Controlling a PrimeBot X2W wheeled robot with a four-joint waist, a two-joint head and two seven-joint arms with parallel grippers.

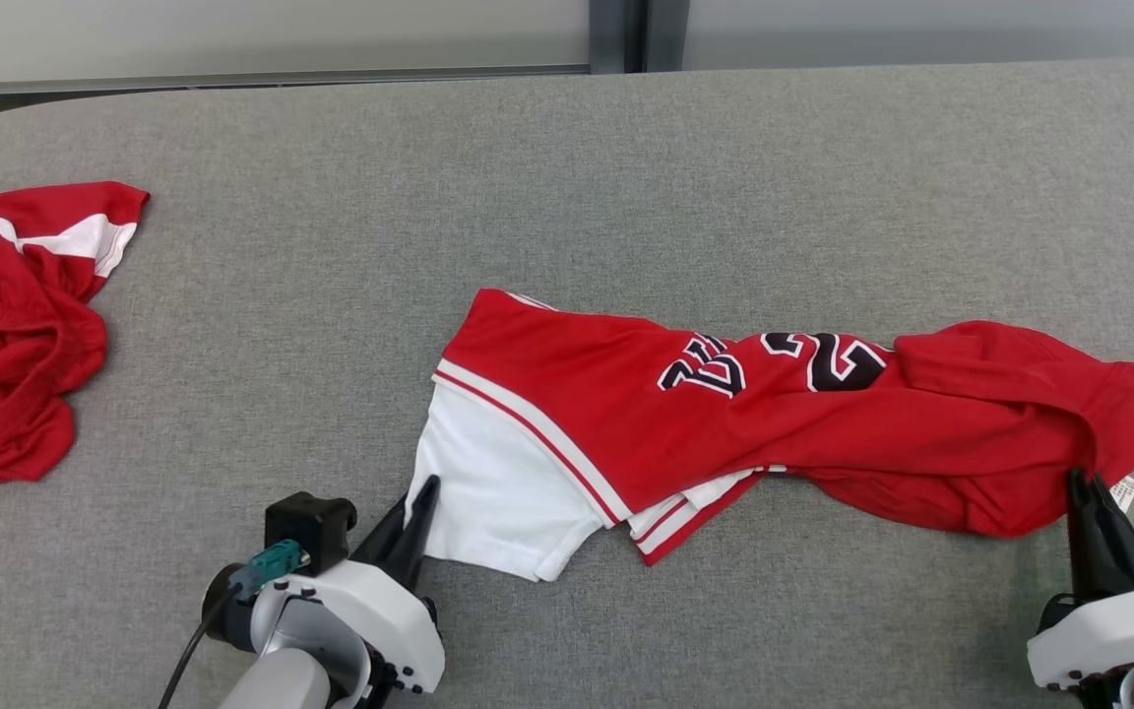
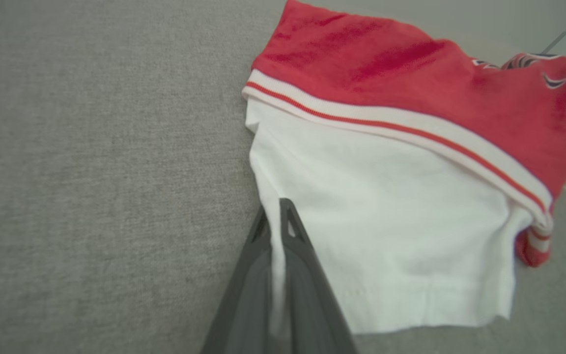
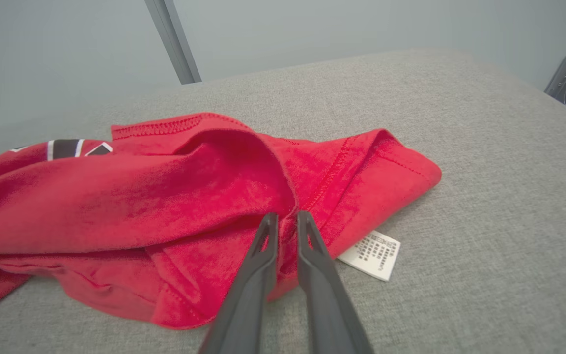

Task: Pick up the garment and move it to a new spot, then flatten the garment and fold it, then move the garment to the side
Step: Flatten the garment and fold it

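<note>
Pick-up step: left gripper [image 2: 280,216] & right gripper [image 3: 287,222] both pinch the crumpled red-and-white cloth jersey [image 1: 823,428]; next prob. lift both together.

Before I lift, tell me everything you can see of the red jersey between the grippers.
The jersey looks like soft red knit, with a white sleeve, red-and-white striped trim and black, white-edged lettering. It lies bunched lengthwise on the grey table, creased and not flattened. The left gripper is shut on the sleeve's edge. The right gripper pinches a red fold at the other end, beside a white care label.
</note>
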